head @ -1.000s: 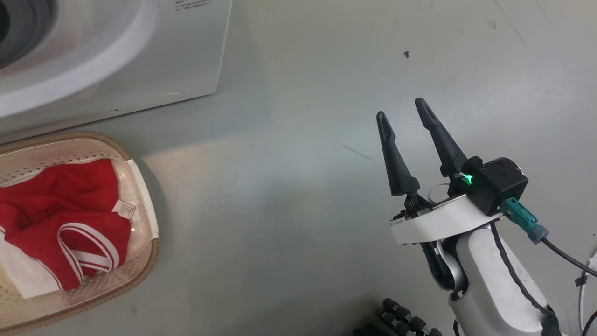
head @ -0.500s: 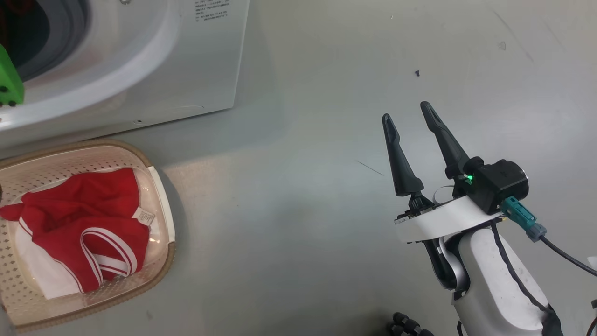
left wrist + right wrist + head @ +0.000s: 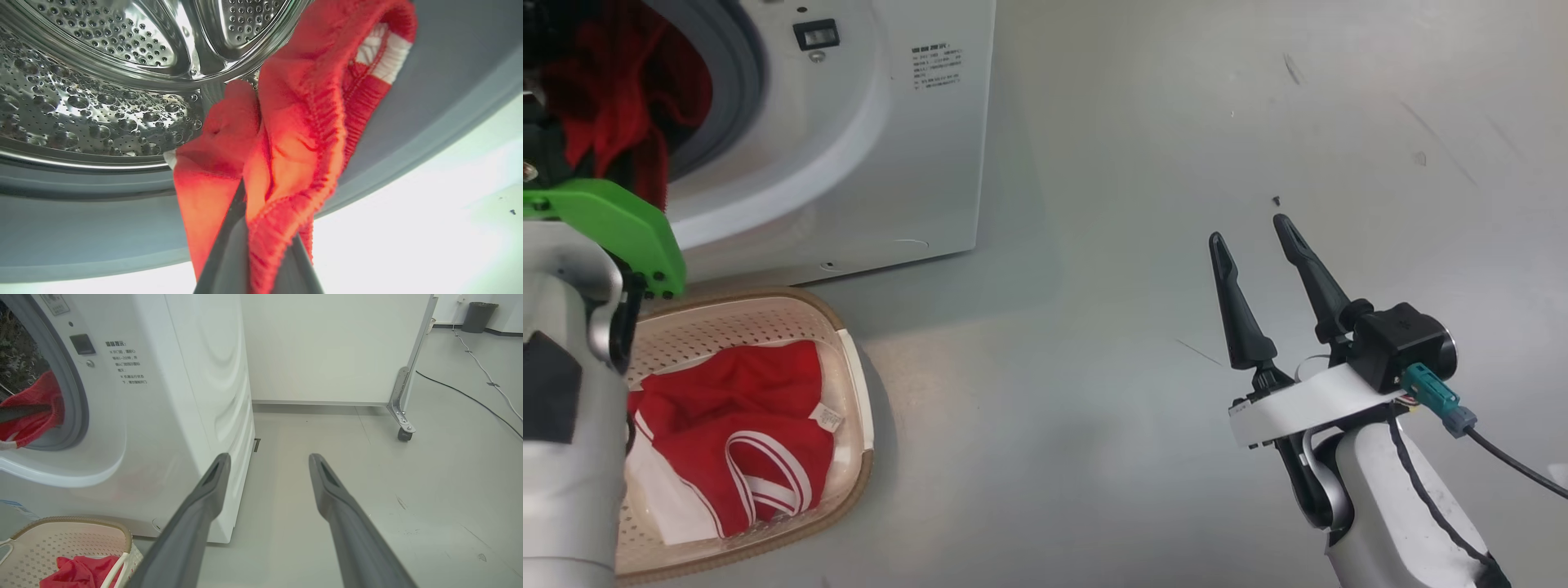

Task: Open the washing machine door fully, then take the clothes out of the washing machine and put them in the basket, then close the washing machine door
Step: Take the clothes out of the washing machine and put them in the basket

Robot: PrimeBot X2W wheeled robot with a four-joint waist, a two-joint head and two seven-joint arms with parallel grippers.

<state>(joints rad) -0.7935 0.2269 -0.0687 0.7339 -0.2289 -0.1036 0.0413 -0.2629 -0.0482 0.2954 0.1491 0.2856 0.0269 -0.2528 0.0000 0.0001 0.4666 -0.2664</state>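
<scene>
The basket [image 3: 768,296] is set on the floor [image 3: 1094,408] just in front of the washing machine [image 3: 915,163], below its round opening. A red garment [image 3: 735,408] with white stripe trim and a small white label is held in it, crumpled over a white cloth piece [image 3: 658,506] that is seen at the near side. The opening is ringed by a grey rubber rim [image 3: 739,82], and a second red garment [image 3: 613,90] is seen hanging at its mouth.

The left gripper [image 3: 257,228] is placed at that opening. Its jaws are clenched on the second red garment, whose elastic-hemmed fold is draped down over both fingers. Of the left arm, a pale forearm [image 3: 564,408] and a green bracket [image 3: 621,224] are shown in the head view, raised above the basket toward the opening. The right gripper [image 3: 1250,229] is held well apart to the right, over bare floor, with its fingers spread wide and empty.

The perforated steel drum [image 3: 102,102] behind the cloth is added by the left wrist view, along with a white band at the garment's upper end. The machine's side wall, a white panel [image 3: 327,347] on castors, a cable [image 3: 470,398] and a dark bin [image 3: 482,316] are brought in by the right wrist view. There a dark finger is seen against the red cloth at the opening. It is probably the left gripper's, though it is small at the frame's edge.
</scene>
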